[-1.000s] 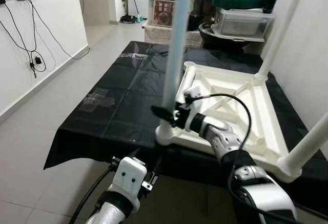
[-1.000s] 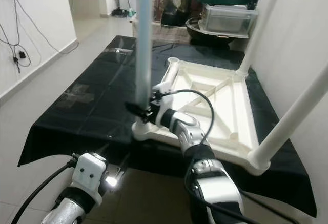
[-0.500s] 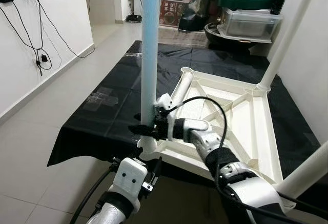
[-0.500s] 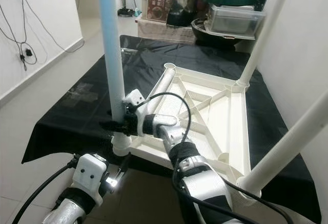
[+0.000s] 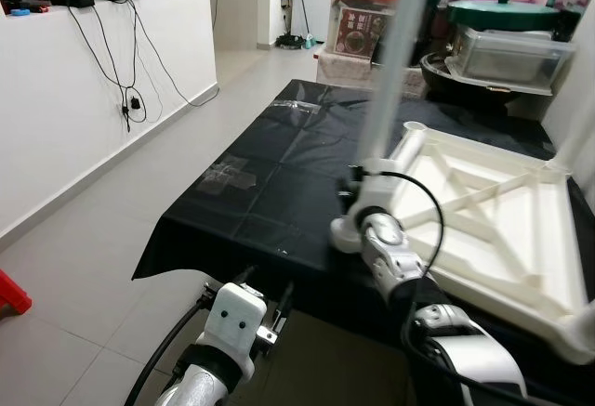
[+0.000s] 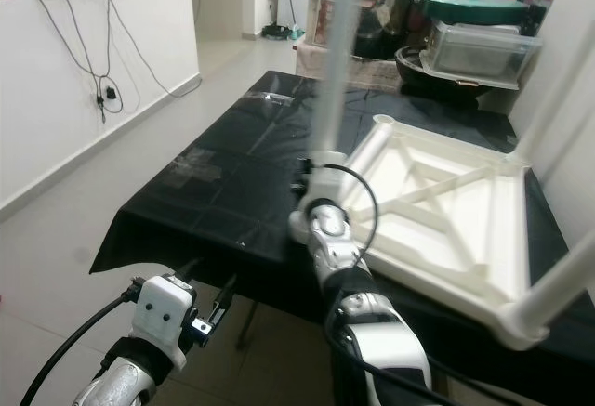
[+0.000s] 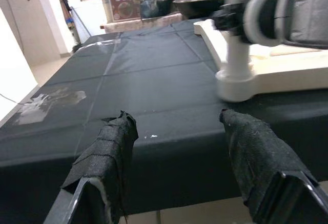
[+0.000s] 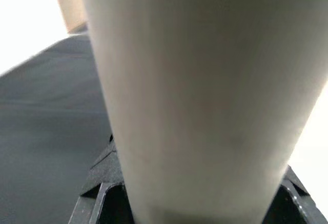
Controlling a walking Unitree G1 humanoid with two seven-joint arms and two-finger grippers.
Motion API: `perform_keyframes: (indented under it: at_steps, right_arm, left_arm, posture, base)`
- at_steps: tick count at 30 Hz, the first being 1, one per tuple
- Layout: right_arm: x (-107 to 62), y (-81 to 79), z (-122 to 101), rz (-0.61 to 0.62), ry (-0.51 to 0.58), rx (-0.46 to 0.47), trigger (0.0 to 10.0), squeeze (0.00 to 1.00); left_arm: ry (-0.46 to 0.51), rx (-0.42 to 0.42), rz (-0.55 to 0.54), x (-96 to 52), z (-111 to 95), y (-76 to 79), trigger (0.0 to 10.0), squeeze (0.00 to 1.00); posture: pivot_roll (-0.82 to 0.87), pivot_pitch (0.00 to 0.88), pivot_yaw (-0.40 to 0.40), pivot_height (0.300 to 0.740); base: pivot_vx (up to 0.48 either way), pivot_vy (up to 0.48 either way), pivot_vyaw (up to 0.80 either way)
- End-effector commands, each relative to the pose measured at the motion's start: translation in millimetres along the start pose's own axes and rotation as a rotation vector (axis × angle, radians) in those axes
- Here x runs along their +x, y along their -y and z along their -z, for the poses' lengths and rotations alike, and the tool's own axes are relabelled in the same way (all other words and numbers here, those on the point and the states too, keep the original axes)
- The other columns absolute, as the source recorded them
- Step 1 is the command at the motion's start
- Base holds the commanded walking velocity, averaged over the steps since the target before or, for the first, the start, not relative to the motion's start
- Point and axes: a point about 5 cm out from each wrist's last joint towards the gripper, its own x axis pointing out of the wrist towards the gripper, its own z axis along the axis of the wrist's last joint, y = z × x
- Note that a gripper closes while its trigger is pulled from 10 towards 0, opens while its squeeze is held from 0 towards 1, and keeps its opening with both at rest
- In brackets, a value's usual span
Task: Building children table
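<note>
In the left eye view a white plastic children's table (image 5: 483, 216) lies upside down on a black cloth (image 5: 270, 183) that covers a larger table. A white leg (image 5: 386, 81) stands upright in the near corner socket (image 5: 346, 234) of the upturned table, blurred along its length. The right gripper (image 5: 358, 183) reaches forward to the base of that leg, its black fingers closed around it just above the socket. The left arm is low in the foreground, in front of the cloth's near edge, its white wrist block (image 5: 232, 318) facing up. Behind the table stand a clear box with an orange lid (image 5: 364, 18), carrying a dark red label whose writing is too small to read, and a clear bin (image 5: 507, 48) topped by a dark green lid (image 5: 507, 11). Black cables (image 5: 125, 62) hang down the white wall on the left.

The right eye view gives the same scene: another white leg (image 6: 562, 281) rises slanting from the table's nearest right corner.

In the left wrist view the left gripper (image 7: 177, 155) hangs with its two black fingers (image 7: 110, 152) spread wide apart, gripping nothing, just before the cloth's edge. Beyond them the leg sits in its round socket, with the right arm's silver casing (image 7: 287, 8) beside it. The red label on the far box is blurred and unreadable.

In the right wrist view the pale leg (image 8: 205, 96) stands very close, with black finger parts (image 8: 110, 188) showing on either side of its base
</note>
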Motion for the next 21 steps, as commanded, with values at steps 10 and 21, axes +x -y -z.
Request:
perform_keyframes:
  at_steps: [10,21]
  right_arm:
    - [-15.5,81.0,5.9,0.491,0.009,0.004,0.0,0.0]
    - [-24.1,95.6,6.0,0.528,0.014,-0.057,10.0,1.0]
  left_arm:
    - [-0.015,0.002,0.013,-0.7,3.5,0.5,10.0,0.0]
    - [-0.02,0.001,0.018,-0.9,5.0,0.6,10.0,0.0]
  posture:
    - [0.12,0.0,-0.074,0.74]
    - [0.12,0.0,-0.069,0.74]
  base:
    - [0.0,0.0,0.0]
    - [0.0,0.0,0.0]
